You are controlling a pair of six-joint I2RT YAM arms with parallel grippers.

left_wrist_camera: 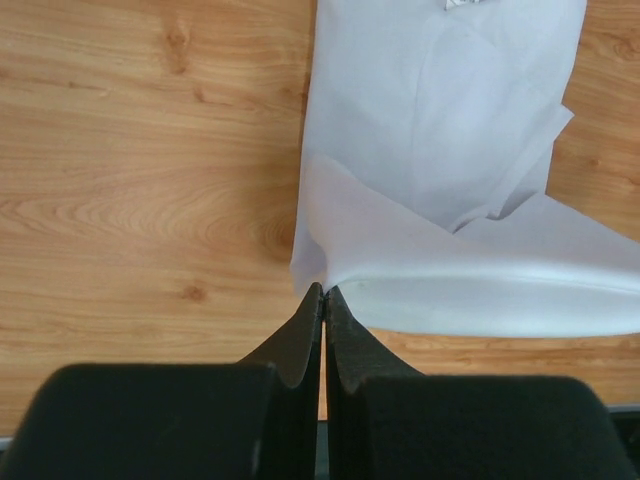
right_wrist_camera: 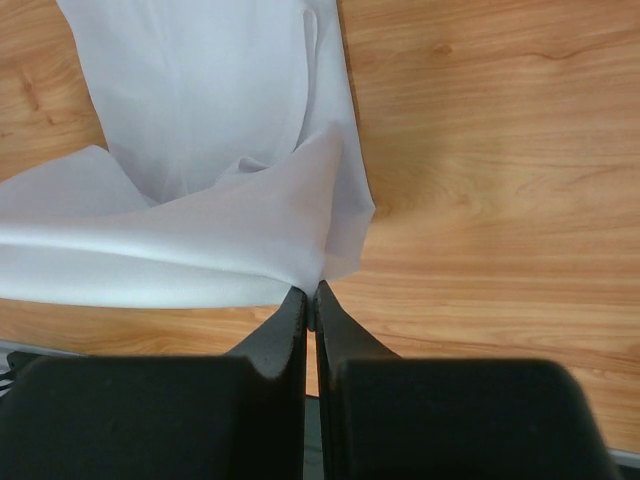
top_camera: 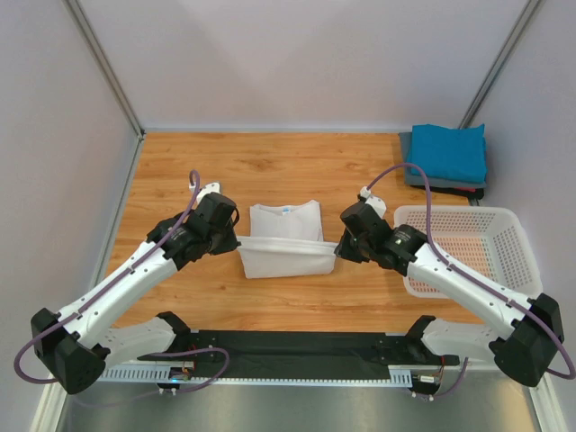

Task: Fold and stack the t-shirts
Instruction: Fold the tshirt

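Observation:
A white t-shirt lies part-folded in the middle of the wooden table, collar toward the far side. My left gripper is shut on its near left corner. My right gripper is shut on its near right corner. Between the two grippers the near edge is lifted and stretched taut above the rest of the shirt. A folded teal t-shirt rests on a folded dark grey one at the far right corner.
A white mesh basket stands on the table's right side, close behind my right arm. Grey walls close in the table on the left, far and right sides. A black rail runs along the near edge.

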